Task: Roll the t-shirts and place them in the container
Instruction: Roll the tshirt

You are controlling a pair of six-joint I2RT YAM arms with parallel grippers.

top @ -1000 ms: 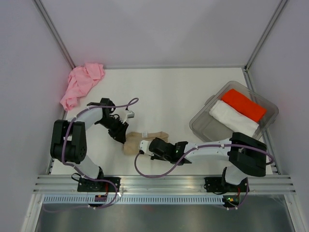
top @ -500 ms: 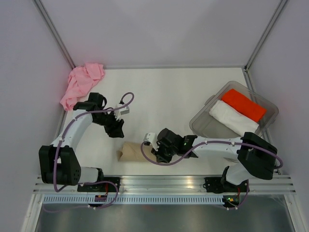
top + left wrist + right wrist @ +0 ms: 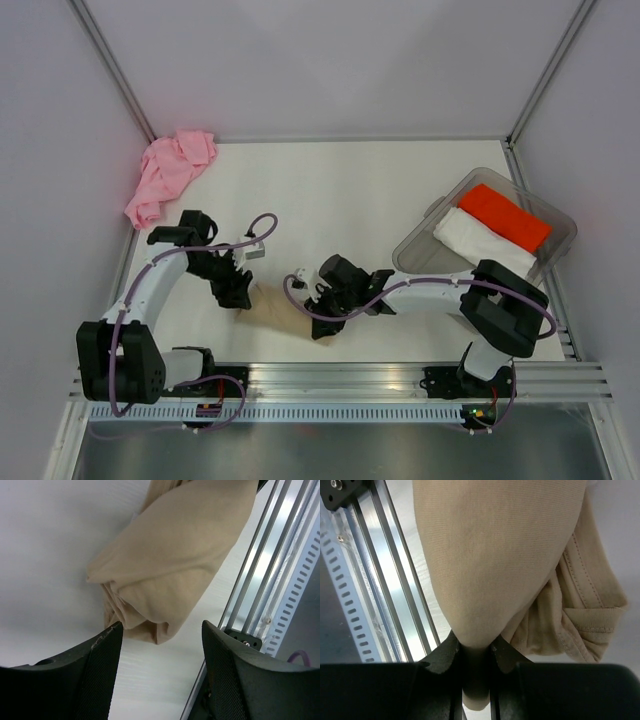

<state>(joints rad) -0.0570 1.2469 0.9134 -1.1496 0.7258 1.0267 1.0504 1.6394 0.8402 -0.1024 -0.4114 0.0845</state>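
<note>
The rolled tan-beige t-shirt [image 3: 279, 305] lies near the table's front edge, between both grippers. My right gripper [image 3: 322, 308] is shut on its right end; in the right wrist view the tan cloth [image 3: 500, 560] is pinched between the jaws. My left gripper [image 3: 236, 290] is open just left of the roll; in the left wrist view the roll's end [image 3: 170, 575] hangs just beyond the open fingers [image 3: 95, 670], not touching. The light pink t-shirt [image 3: 168, 172] lies crumpled at the back left. The red t-shirt [image 3: 505, 216] and white t-shirt [image 3: 483, 244] lie folded in the tub.
The clear plastic tub [image 3: 415, 262] stands at the right side. An aluminium rail [image 3: 340, 378] runs along the table's front edge, close to the roll. Grey walls close in the left, back and right.
The left gripper rose near the roll's left end, open. The right gripper shifted and turned, holding the roll's right end in its jaws.
</note>
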